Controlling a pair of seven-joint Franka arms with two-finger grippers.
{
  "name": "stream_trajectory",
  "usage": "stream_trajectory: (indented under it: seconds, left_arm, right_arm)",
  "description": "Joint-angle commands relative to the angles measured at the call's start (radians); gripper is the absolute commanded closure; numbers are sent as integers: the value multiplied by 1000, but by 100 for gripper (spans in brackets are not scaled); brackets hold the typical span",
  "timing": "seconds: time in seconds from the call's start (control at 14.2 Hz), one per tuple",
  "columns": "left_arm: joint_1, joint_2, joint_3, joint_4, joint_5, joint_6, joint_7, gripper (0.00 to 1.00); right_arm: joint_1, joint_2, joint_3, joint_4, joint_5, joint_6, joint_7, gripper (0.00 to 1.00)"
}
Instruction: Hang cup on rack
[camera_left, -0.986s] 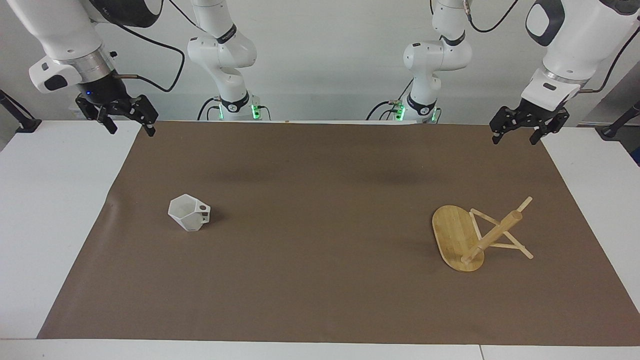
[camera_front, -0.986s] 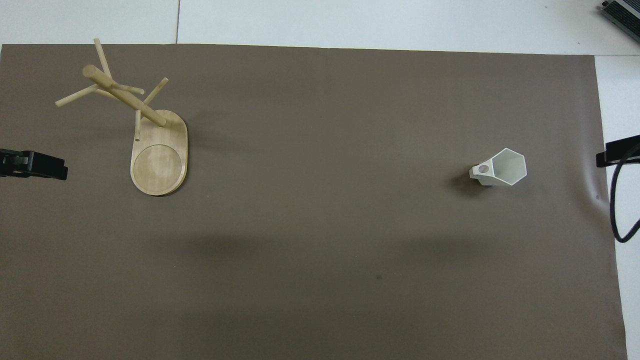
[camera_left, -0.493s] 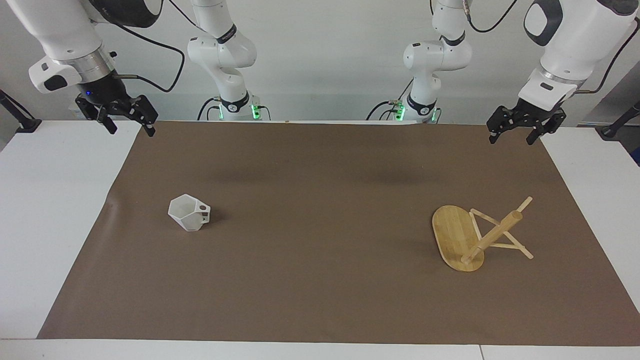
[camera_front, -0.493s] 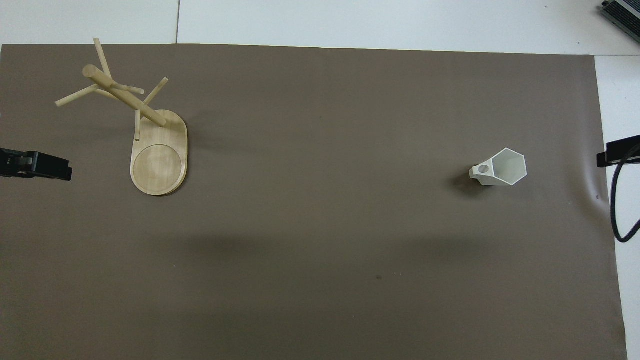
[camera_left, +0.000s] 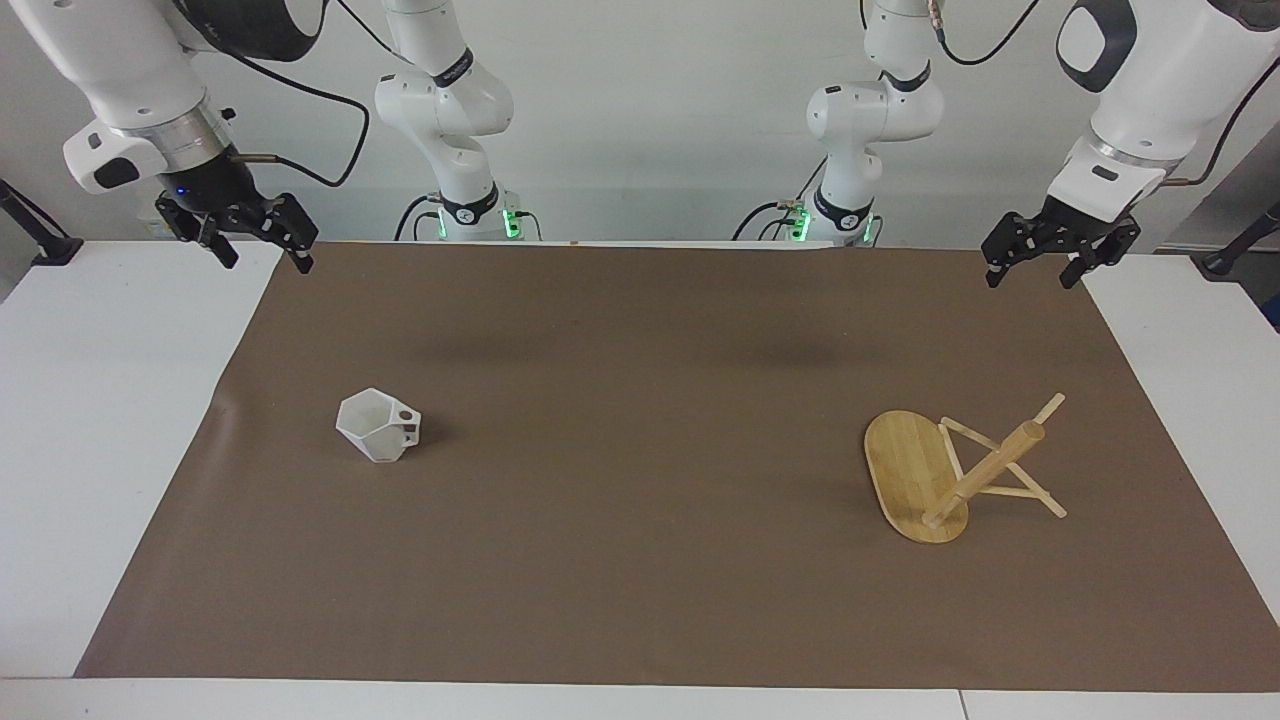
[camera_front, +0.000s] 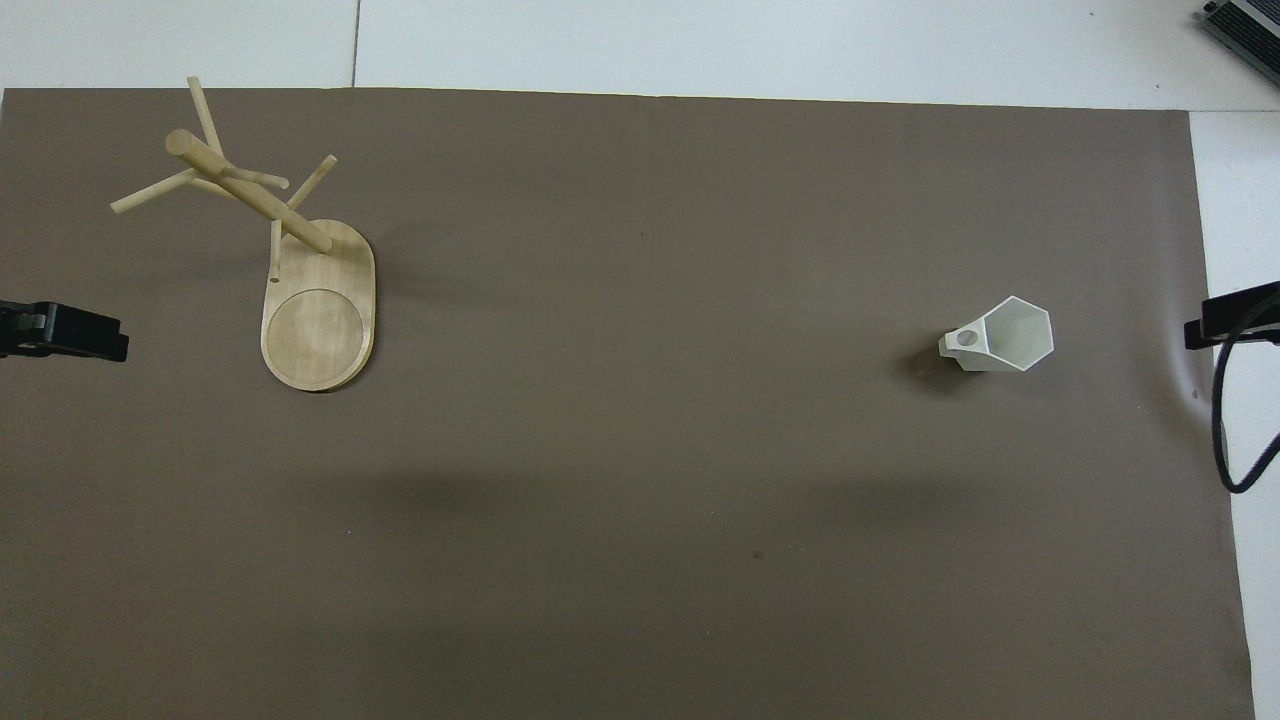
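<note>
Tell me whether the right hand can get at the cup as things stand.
Probably yes. The right hand hangs open over the mat's edge at its own end, and the cup stands alone on the mat toward that end, rim up, with nothing between them.

Pale wooden rack (camera_left: 925, 470), matt cup (camera_left: 378, 425)

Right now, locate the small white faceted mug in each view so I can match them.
Facing view: the small white faceted mug stands on the brown mat, toward the right arm's end.
Overhead view: same mug, toward the right arm's end.
Shared landmark: the bamboo mug rack, at the left arm's end.
</note>
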Motion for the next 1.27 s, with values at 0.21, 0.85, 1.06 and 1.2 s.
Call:
stream_trajectory:
  seconds: [0.21, 0.85, 1.06, 1.2]
  left_arm:
    - [9, -23, -3, -20, -9, -9, 0, 0]
    - [9, -21, -3, -20, -9, -9, 0, 0]
    - [9, -21, -3, -20, -9, -9, 0, 0]
    - [9, -23, -3, -20, -9, -9, 0, 0]
  right_arm:
    - [-1, -66, 4, -201, -10, 219, -2, 0]
    - [-3, 38, 12, -339, -10, 466, -3, 0]
    - [-10, 69, 12, -399, -10, 550, -13, 0]
    - [-12, 78, 12, -444, -10, 613, -38, 0]
